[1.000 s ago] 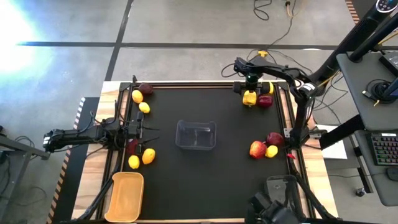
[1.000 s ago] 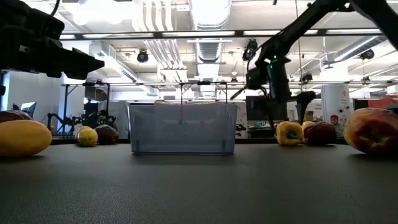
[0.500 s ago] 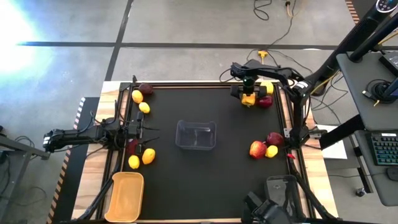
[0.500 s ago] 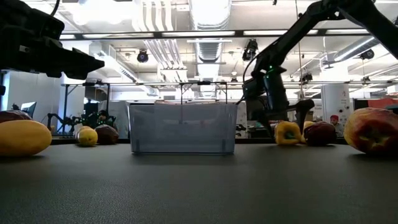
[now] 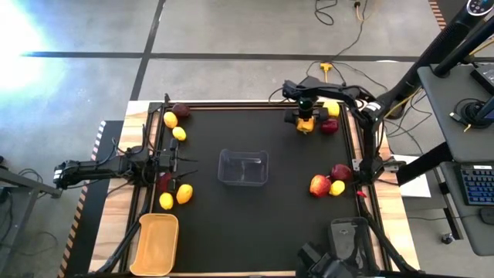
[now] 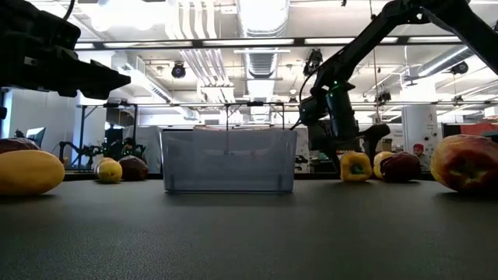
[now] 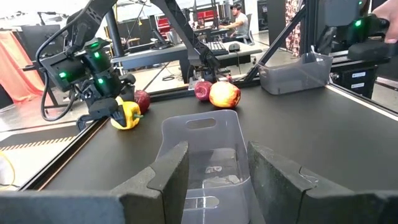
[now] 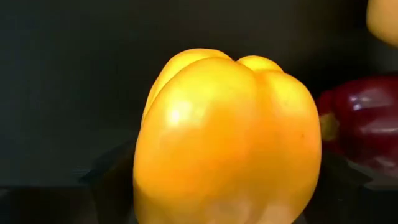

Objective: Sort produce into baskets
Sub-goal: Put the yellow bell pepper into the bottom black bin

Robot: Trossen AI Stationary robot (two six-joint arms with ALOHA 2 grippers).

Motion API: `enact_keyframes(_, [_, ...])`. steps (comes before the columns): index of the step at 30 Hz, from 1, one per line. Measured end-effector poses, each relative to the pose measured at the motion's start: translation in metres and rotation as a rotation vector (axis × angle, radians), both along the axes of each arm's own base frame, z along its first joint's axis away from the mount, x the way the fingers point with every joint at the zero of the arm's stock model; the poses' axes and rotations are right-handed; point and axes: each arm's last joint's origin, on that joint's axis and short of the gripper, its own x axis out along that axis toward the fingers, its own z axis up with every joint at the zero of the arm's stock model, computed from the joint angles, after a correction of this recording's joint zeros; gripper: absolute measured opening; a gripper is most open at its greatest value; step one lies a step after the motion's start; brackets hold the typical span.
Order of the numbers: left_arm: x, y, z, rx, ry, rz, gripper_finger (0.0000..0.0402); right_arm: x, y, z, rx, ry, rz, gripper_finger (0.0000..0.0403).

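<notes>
Right gripper point(image 5: 306, 122): set around the yellow bell pepper point(image 5: 307, 124), not yet seen clamped.
Left gripper point(image 5: 179, 161): open, empty.
Risk: pepper squeezed sideways, dark-red fruit point(image 5: 329, 126) nudged.

Bright overhead room light; glare whitens the floor point(image 5: 19, 35).

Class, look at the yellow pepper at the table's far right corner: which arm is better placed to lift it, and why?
The right. Its pincer sits down over the yellow pepper, which fills its wrist view. The left pincer, open, waits at the table's opposite edge, across the clear bin.
</notes>
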Motion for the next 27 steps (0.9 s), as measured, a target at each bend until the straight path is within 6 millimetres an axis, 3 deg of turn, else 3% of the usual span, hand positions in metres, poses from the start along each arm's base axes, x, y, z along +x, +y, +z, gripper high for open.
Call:
enact_keyframes(7, [0.000, 0.000, 0.000, 0.000, 0.000, 0.000, 0.0146, 0.015, 0.025, 0.028, -0.056, -0.057, 0.067, 0.0311])
enact_keyframes(12, [0.000, 0.000, 0.000, 0.000, 0.000, 0.000, 0.0146, 0.038, 0.076, 0.068, -0.129, -0.150, 0.173, 0.0314])
enact_keyframes(15, [0.000, 0.000, 0.000, 0.000, 0.000, 0.000, 0.0146, 0.054, 0.130, 0.099, -0.168, -0.246, 0.254, 0.0313])
enact_keyframes(19, [0.000, 0.000, 0.000, 0.000, 0.000, 0.000, 0.0146, 0.060, 0.221, 0.135, -0.163, -0.386, 0.324, 0.0311])
enact_keyframes(23, [0.000, 0.000, 0.000, 0.000, 0.000, 0.000, 0.0146, 0.043, 0.310, 0.156, -0.090, -0.474, 0.312, 0.0315])
enact_keyframes(27, [0.000, 0.000, 0.000, 0.000, 0.000, 0.000, 0.0146, 0.018, 0.384, 0.159, 0.001, -0.475, 0.296, 0.0312])
